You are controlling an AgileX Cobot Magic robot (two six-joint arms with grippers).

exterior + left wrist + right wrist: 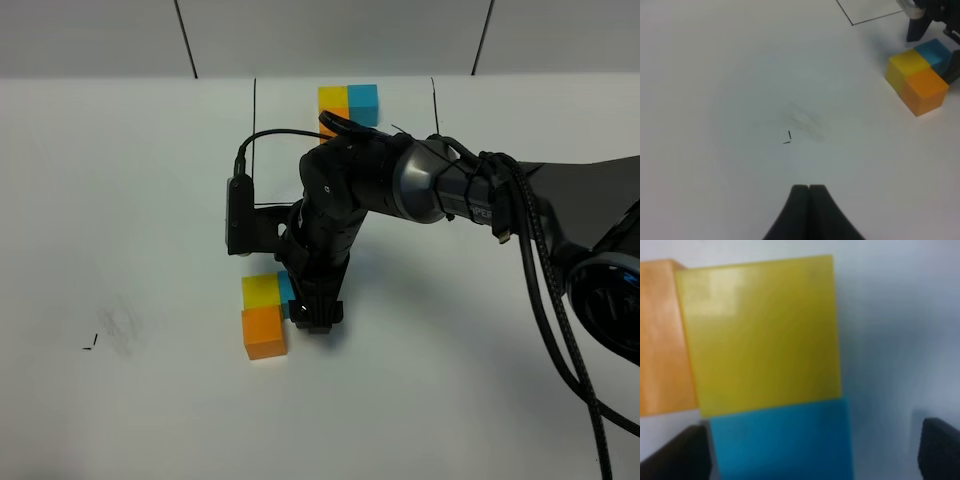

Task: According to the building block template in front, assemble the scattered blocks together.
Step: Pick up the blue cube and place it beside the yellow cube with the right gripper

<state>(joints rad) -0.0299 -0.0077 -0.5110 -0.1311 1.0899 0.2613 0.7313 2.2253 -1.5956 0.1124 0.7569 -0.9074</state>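
left hand [809, 189]: nearest the lens, fingers pressed together, holding nothing, hovering over bare table [730, 75]
right hand [312, 318]: spread wide around the blue block [286, 288], gripping nothing
scattered blocks: yellow block [261, 291], orange block [265, 331] and blue pushed together in an l, apparently copying the template [348, 103] behind the arm

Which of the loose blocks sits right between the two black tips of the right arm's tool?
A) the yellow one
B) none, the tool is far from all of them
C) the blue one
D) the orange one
C: in the right wrist view the blue block lies between the tool's open jaws, with the yellow block touching it beyond and the orange block beside that.
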